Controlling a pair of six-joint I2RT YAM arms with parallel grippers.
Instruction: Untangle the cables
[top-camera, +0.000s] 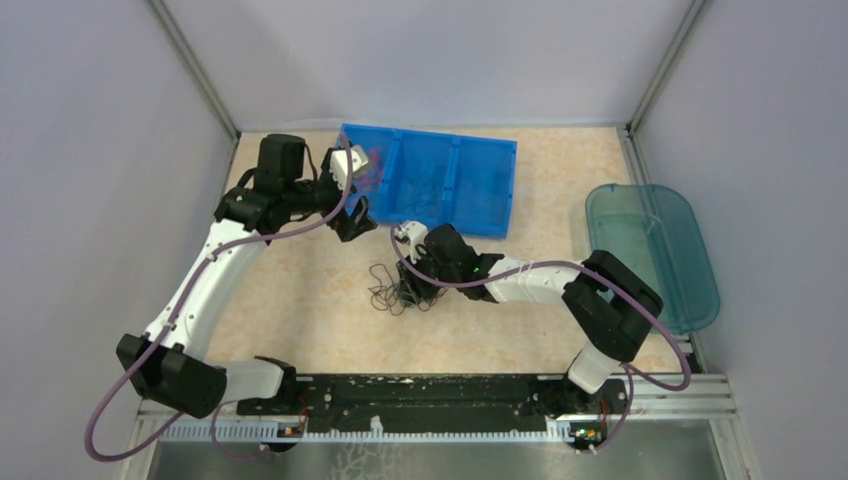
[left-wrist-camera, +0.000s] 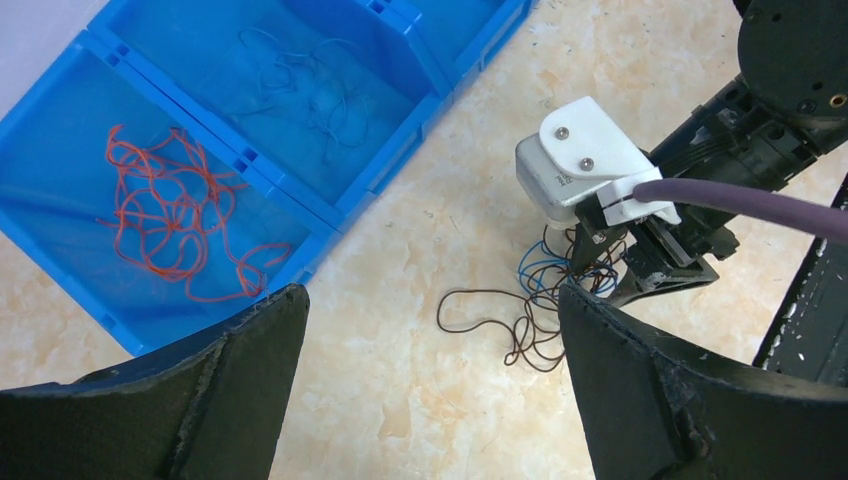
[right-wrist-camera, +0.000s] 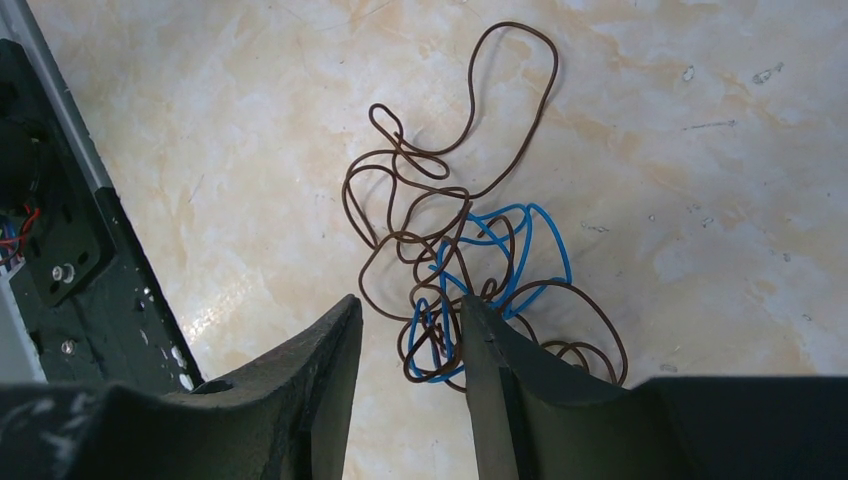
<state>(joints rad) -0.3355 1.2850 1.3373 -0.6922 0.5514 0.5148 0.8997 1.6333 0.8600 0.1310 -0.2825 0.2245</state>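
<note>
A small clump of thin brown and blue cables (right-wrist-camera: 470, 250) lies on the table; it also shows in the top view (top-camera: 392, 292) and the left wrist view (left-wrist-camera: 535, 320). My right gripper (right-wrist-camera: 410, 302) is open just above it, with a few loops of the clump between its fingers (top-camera: 418, 292). My left gripper (left-wrist-camera: 430, 295) is wide open and empty, raised beside the near left corner of the blue bin (top-camera: 352, 222). Red cables (left-wrist-camera: 170, 215) lie in the bin's left compartment. Thin blue cables (left-wrist-camera: 300, 90) lie in the middle compartment.
The blue three-compartment bin (top-camera: 500, 190) stands at the back centre. A teal translucent tray (top-camera: 650, 250) lies at the right edge. The black base rail (top-camera: 430, 395) runs along the near edge. Purple-grey arm cables (top-camera: 480, 280) loop by both arms.
</note>
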